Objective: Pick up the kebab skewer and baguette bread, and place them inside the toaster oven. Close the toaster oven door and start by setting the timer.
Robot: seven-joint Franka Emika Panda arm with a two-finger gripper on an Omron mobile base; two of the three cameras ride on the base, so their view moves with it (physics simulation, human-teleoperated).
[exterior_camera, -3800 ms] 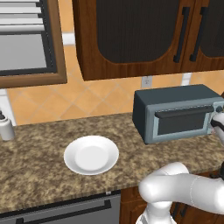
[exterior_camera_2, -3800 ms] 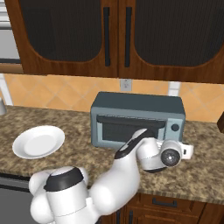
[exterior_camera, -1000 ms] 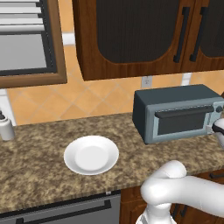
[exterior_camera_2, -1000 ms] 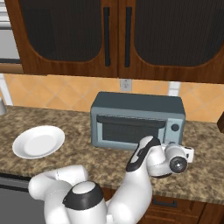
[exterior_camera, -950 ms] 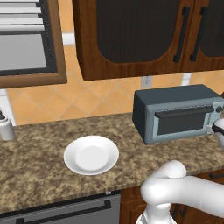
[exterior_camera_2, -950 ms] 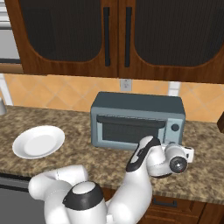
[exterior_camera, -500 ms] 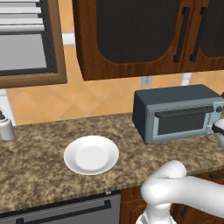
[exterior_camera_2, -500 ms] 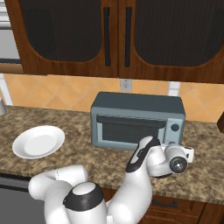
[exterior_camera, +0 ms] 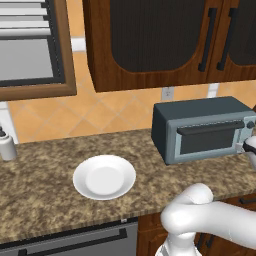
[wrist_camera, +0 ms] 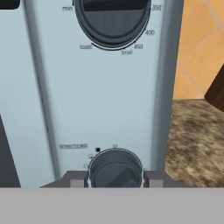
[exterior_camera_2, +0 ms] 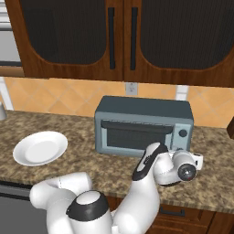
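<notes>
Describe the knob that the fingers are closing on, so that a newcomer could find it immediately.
Find the blue-grey toaster oven on the granite counter, then its lighter control panel at the right end. The timer knob is the lower, smaller dial, between the fingers; the temperature dial above is larger, ringed with numbers.

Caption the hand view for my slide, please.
Gripper closed on the toaster oven timer knob, below the temperature dial.

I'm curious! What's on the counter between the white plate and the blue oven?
Nothing: between the plate and the toaster oven, the left base view shows bare counter.
</notes>
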